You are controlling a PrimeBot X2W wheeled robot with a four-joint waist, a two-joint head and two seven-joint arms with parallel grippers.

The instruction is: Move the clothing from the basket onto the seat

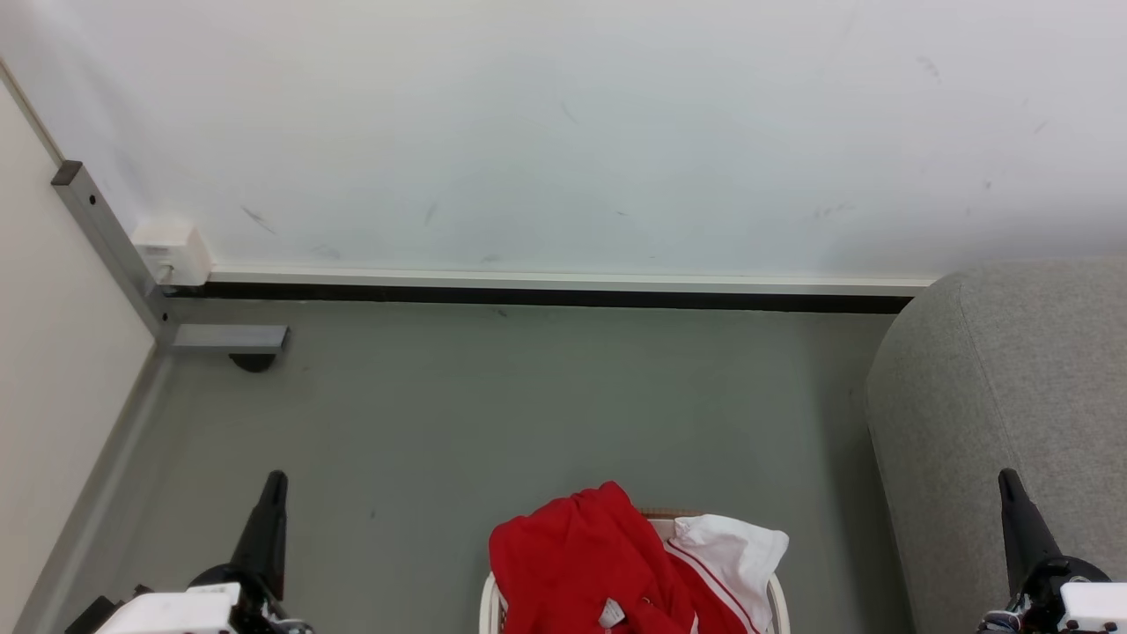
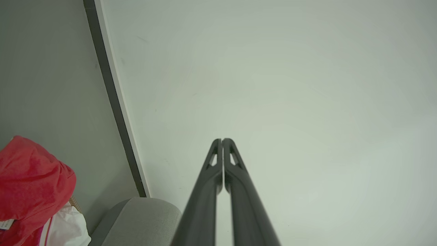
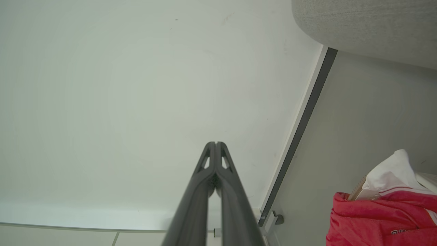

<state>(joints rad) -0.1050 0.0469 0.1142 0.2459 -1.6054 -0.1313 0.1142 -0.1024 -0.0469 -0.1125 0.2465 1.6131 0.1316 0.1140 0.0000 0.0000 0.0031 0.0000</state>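
The scene is lit evenly and diffusely, and no hard shadows are cast. The wall (image 1: 563,132) is rendered bright, nearly washed out in the wrist views, with some dimming toward their corners. The skirting (image 2: 116,112) runs straight. The left pincer (image 2: 222,140) and right pincer (image 3: 216,143) are seen sharp at the tips and blurred toward the bottom edge. Soft shading is shown in the folds of the clothing (image 1: 581,563).

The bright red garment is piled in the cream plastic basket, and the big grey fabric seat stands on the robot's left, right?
No: the head view shows the grey seat on the robot's right. The red garment is in the basket.
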